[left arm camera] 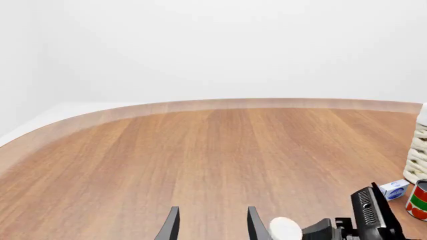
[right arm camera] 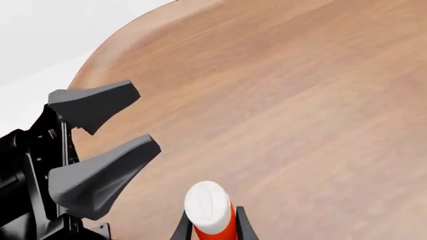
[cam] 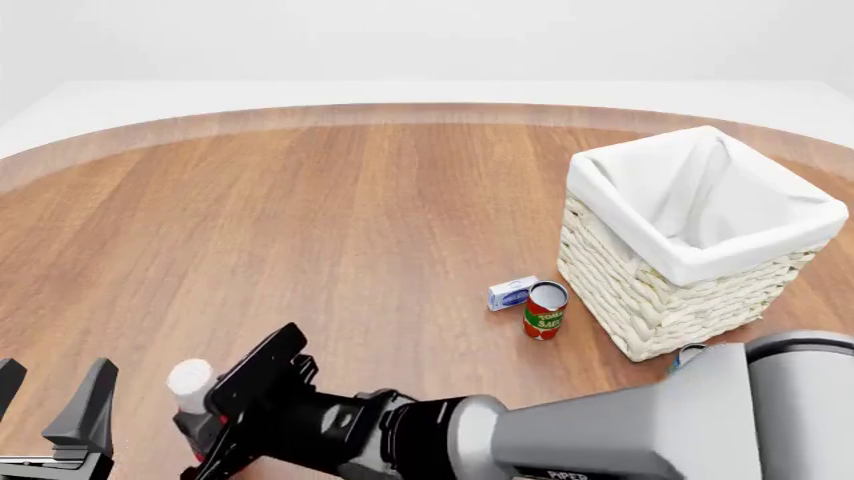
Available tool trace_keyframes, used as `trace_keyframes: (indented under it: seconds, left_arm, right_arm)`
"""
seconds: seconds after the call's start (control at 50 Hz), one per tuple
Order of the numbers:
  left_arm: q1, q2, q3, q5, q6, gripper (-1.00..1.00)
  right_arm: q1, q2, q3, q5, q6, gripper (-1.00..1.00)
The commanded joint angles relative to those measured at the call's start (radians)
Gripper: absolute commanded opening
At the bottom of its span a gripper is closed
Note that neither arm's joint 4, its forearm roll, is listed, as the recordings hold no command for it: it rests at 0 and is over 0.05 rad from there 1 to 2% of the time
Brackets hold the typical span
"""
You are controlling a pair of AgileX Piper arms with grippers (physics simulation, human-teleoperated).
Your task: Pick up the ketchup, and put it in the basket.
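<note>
Right claw (right arm camera: 210, 227) is gripping the ketchup (right arm camera: 212, 215) low at the desk's (cam: 334, 220) near left; left claw (left arm camera: 210, 225) is sitting released just beside it. Risk: the bottle slipping or clipping the left claw while crossing to the basket (cam: 641, 290), far right.

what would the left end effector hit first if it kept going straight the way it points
Probably nothing: the left end effector points over bare table toward the far edge. The ketchup and the right end effector holding it sit off to the side, though depth is unclear.
</note>
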Motion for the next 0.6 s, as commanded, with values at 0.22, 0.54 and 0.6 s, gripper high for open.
trace_keyframes:
  seconds: [0.22, 0.54, 0.6]
  left_arm:
    - [0.000, 0.000, 0.000, 0.000, 0.000, 1.00]
    - [0.000, 0.000, 0.000, 0.000, 0.000, 1.00]
    - [0.000, 0.000, 0.000, 0.000, 0.000, 1.00]
  right_arm:
    - [-0.080, -0.032, 0.012, -0.024, 0.007, -1.00]
    - [-0.110, -0.050, 0.019, -0.032, -0.002, -1.00]
    - [-0.117, -0.055, 0.021, -0.034, -0.003, -1.00]
